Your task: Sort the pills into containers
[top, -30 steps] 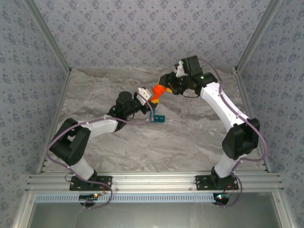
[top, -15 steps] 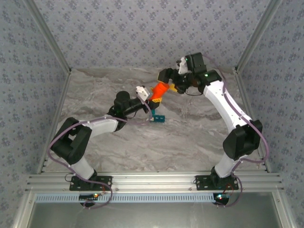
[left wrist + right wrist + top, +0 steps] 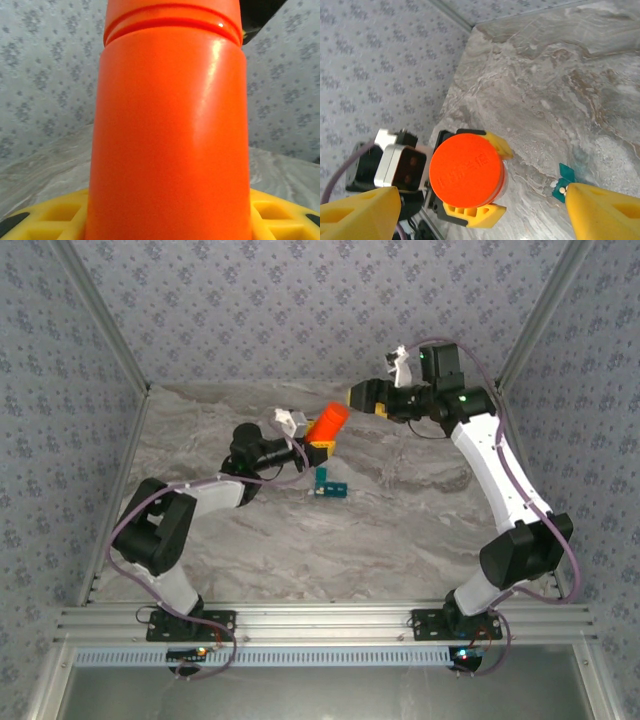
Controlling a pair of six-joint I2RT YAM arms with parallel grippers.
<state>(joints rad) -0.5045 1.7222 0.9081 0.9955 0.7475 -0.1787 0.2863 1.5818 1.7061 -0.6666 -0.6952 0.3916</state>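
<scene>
My left gripper (image 3: 318,445) is shut on an orange bottle (image 3: 327,425), held tilted above the table with its cap still on. In the left wrist view the bottle (image 3: 170,130) rises between the yellow fingers (image 3: 45,220). My right gripper (image 3: 366,395) hangs open just right of the bottle's top, apart from it. Its wrist view looks down on the round cap (image 3: 465,168), which sits between that open gripper's (image 3: 482,192) fingers without touching them. The teal container (image 3: 328,487) lies on the table below the bottle. A few small white pills (image 3: 562,190) show in the container (image 3: 566,175).
The marble table (image 3: 400,520) is walled by patterned panels on three sides, with a metal rail along the near edge (image 3: 320,625). Both arms reach toward the back middle of the table.
My right gripper opened, let go of the bottle's cap and pulled back to the right. The left arm moved the bottle slightly left and up.
</scene>
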